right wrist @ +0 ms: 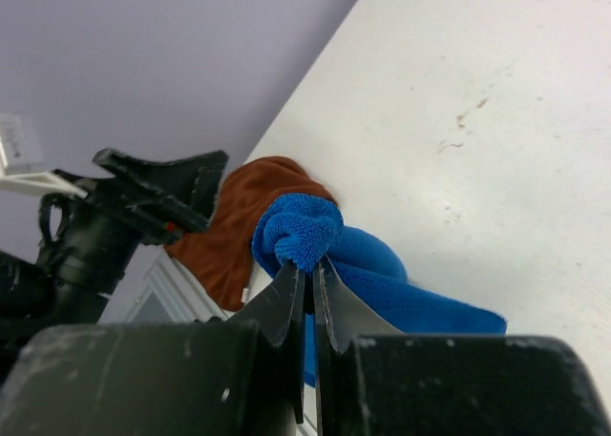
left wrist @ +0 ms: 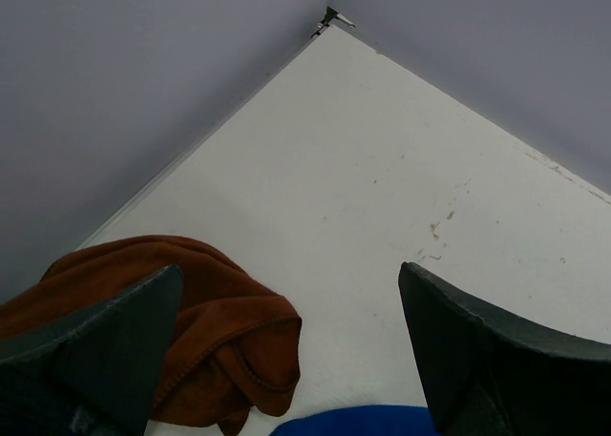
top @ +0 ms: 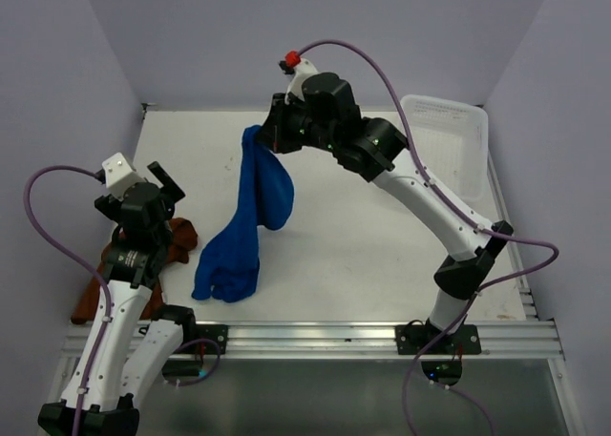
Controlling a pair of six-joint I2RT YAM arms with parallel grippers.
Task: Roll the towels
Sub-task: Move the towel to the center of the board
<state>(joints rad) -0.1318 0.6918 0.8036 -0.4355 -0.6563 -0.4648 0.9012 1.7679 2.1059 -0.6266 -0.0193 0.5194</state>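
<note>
My right gripper (top: 260, 135) is shut on a corner of the blue towel (top: 250, 217) and holds it up above the table, so the cloth hangs down with its lower end resting near the front edge. In the right wrist view the pinched blue towel (right wrist: 301, 231) bunches just past the right gripper (right wrist: 312, 269). The rust-brown towel (top: 177, 240) lies crumpled at the front left, partly under my left arm. My left gripper (top: 162, 180) hangs open above it, nothing between its fingers. In the left wrist view the brown towel (left wrist: 220, 331) lies below the open left gripper (left wrist: 286, 307).
A white perforated basket (top: 447, 140) stands at the back right against the wall. Purple walls close in the table on three sides. A metal rail (top: 334, 339) runs along the front edge.
</note>
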